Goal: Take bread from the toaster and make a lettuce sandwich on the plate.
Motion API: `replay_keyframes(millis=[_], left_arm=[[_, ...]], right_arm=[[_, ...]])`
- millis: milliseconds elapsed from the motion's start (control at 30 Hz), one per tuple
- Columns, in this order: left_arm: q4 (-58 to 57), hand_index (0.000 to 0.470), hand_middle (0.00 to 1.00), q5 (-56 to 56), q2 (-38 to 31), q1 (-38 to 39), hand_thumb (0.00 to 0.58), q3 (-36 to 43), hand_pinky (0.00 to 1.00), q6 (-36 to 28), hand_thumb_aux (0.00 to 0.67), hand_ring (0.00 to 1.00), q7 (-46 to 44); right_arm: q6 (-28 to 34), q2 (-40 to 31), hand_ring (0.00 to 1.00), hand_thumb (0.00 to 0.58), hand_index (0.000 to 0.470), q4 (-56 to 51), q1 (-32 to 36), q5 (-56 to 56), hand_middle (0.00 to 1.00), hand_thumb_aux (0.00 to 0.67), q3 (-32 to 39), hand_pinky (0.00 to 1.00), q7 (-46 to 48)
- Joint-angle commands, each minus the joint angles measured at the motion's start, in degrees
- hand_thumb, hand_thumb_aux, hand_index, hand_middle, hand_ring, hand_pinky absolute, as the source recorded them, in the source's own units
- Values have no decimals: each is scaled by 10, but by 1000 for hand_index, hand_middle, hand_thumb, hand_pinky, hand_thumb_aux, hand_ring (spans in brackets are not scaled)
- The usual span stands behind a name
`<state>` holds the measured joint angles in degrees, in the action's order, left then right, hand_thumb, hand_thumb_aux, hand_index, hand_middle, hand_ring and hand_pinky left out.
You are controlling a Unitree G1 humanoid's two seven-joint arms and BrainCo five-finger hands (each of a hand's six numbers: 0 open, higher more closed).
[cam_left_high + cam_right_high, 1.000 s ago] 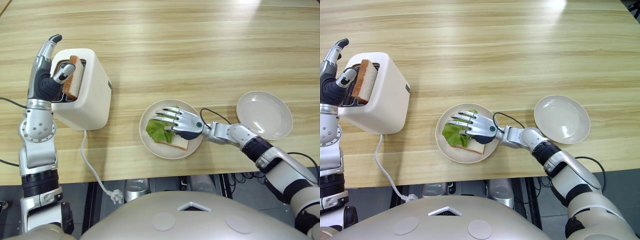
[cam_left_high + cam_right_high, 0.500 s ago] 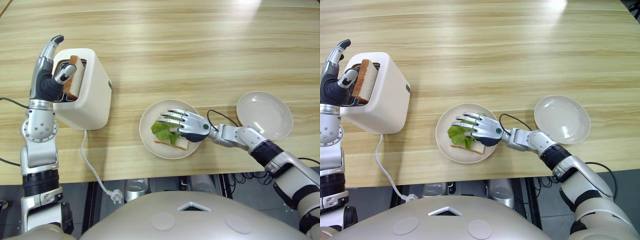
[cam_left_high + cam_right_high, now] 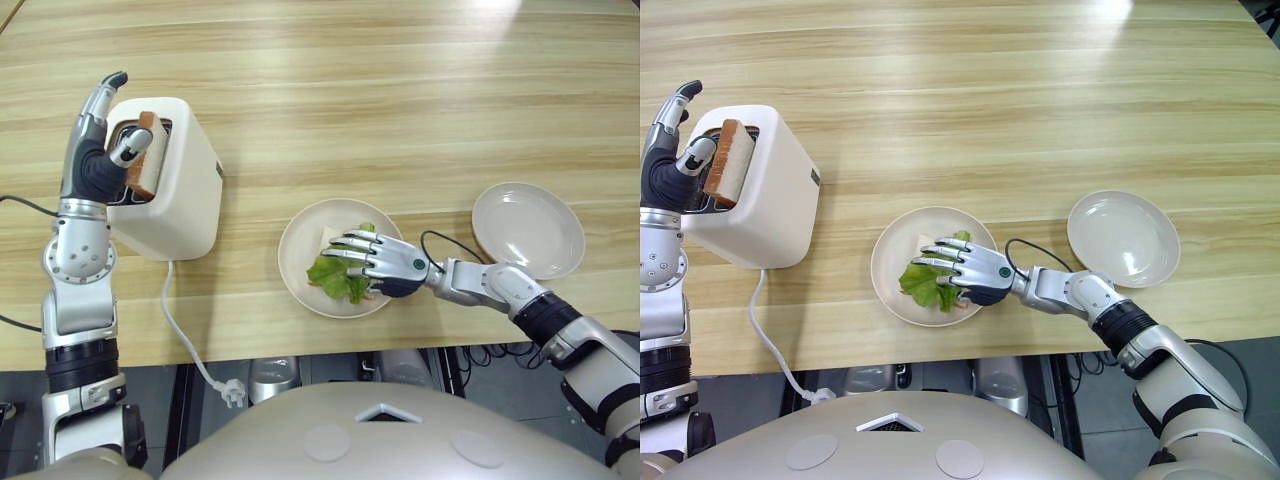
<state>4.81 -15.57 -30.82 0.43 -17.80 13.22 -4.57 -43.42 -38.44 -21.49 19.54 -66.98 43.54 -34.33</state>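
Left hand (image 3: 98, 165) is open beside the upright bread slice (image 3: 150, 172) in the toaster (image 3: 190, 195). The plate (image 3: 294, 240) lies right and nearer, with the right hand (image 3: 392, 268) over the lettuce (image 3: 330, 278), hold unclear.

We see: cream toaster (image 3: 185, 190), tan bread (image 3: 147, 160) with brown crust, green lettuce (image 3: 335, 280), beige plate (image 3: 293, 250), off-white second plate (image 3: 528, 228), pale wood table (image 3: 380, 100) with streaky grain, silver-and-black left hand (image 3: 95, 150) and right hand (image 3: 388, 265).
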Motion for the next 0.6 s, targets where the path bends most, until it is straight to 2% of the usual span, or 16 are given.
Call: replay_keyframes(millis=[33,467,600], left_arm=[[-30,0,0,-9,-12,3,0,16,0,4,0,0,-7],[-43,0,0,-3,-26,9,0,10,0,5,0,0,1],[1,0,0,-78,-34,26,0,2,0,-22,0,0,43]], right_arm=[[-5,1,0,0,0,3,-4,21,0,0,-16,0,19],[-16,-15,0,0,0,83,-17,77,0,0,-84,0,74],[-24,0,0,0,0,109,-24,110,0,0,-105,0,90]])
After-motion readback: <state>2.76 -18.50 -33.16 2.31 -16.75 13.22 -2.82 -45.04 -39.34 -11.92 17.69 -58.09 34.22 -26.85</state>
